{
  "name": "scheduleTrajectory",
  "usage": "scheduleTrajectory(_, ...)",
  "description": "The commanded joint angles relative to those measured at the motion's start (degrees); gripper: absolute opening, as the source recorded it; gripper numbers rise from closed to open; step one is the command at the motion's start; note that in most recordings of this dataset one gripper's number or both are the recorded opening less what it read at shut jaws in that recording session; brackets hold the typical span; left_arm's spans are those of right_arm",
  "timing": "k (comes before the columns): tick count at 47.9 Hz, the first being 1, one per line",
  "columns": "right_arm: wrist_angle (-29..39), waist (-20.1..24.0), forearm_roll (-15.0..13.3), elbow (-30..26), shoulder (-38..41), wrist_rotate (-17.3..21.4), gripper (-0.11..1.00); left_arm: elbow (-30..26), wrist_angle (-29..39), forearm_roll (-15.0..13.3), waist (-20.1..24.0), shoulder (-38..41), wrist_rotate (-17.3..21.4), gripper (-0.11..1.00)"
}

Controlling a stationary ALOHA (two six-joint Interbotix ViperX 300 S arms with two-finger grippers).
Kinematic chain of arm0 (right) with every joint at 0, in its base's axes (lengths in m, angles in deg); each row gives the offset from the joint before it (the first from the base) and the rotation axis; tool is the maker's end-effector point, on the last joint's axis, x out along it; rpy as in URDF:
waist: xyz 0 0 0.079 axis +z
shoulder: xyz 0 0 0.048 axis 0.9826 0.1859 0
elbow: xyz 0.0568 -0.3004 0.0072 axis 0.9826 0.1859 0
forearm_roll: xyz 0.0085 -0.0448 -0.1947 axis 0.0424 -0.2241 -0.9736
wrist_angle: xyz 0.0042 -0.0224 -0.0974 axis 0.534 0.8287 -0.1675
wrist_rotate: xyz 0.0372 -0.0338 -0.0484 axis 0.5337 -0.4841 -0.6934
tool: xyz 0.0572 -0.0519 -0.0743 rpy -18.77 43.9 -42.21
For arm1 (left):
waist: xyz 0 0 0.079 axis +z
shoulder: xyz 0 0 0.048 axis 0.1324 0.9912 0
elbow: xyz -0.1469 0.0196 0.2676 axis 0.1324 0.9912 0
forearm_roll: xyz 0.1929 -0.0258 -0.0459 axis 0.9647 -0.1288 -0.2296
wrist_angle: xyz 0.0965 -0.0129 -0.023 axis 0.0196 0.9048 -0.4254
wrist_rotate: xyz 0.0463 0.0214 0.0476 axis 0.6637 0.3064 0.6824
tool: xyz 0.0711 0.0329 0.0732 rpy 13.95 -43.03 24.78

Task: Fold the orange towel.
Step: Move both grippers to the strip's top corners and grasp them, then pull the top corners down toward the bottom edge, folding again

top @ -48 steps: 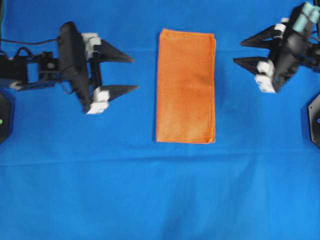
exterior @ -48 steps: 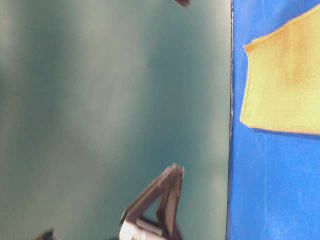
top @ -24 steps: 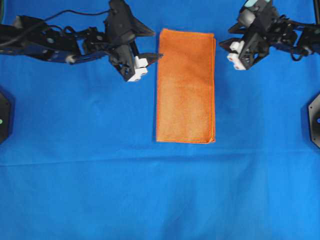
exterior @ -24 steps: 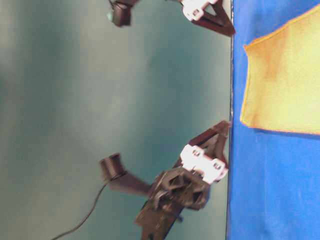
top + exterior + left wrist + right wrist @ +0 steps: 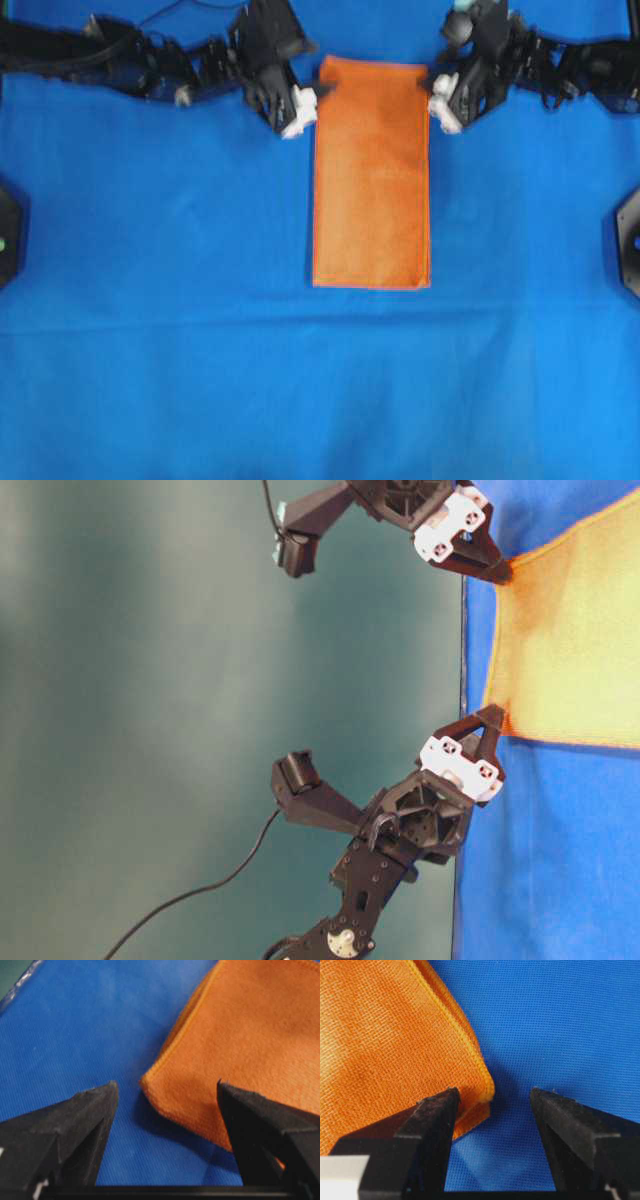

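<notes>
Orange towel [image 5: 371,172] lies folded at upper centre. Left gripper [image 5: 312,88] and right gripper [image 5: 436,90], jaws apart, straddle its top corners

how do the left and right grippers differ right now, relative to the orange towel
The left gripper is at the orange towel's top-left corner in the overhead view; the right gripper is at its top-right corner. In the wrist views, the corner lies between the jaws for both. Both are open, gripping nothing.

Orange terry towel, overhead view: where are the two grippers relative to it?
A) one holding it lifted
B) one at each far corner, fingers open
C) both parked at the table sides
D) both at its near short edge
B: the left gripper and right gripper flank the far corners of the flat orange terry towel, fingers open.
</notes>
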Motion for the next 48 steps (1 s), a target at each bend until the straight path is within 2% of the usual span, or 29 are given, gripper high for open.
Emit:
scheduleTrajectory(1, -0.6, -0.4, 0.3, -1.1, 0.1, 0.0, 0.61, -1.5, -0.1, -0.2, -0.1, -0.4, -0.1, 0.72)
scheduleTrajectory(4, -0.5, -0.4, 0.7, -1.0, 0.5, 0.1, 0.59, -1.8, 0.2, -0.2, -0.2, 0.2, -0.1, 0.64)
scheduleTrajectory(8, -0.6, -0.4, 1.1, -0.5, 0.7, 0.1, 0.49, -2.0, 0.4, -0.2, -0.4, 1.3, -0.1, 0.45)
scheduleTrajectory(13, -0.8, -0.4, 1.1, 0.2, 0.8, 0.2, 0.25, -2.7, 0.4, 0.0, -1.2, 3.0, 0.4, 0.17)
scheduleTrajectory(17, -1.1, -0.3, 1.1, 0.6, 0.7, 0.3, 0.05, -2.8, 0.4, 0.0, -1.6, 3.8, 0.4, 0.02)
scheduleTrajectory(34, -1.1, 0.4, 1.1, 0.3, 0.5, 0.4, 0.04, -2.1, 0.7, 0.0, -1.3, 2.5, 1.2, 0.01)
scheduleTrajectory(43, -0.5, 0.4, 1.2, 0.6, -2.8, 0.5, 0.04, -2.1, 4.7, 0.1, -0.3, -2.5, 1.5, 0.01)
scheduleTrajectory(48, 0.2, 0.5, 1.1, 0.9, -6.0, 0.5, 0.04, -2.0, 6.9, 0.1, -0.1, -4.8, 3.2, 0.01)
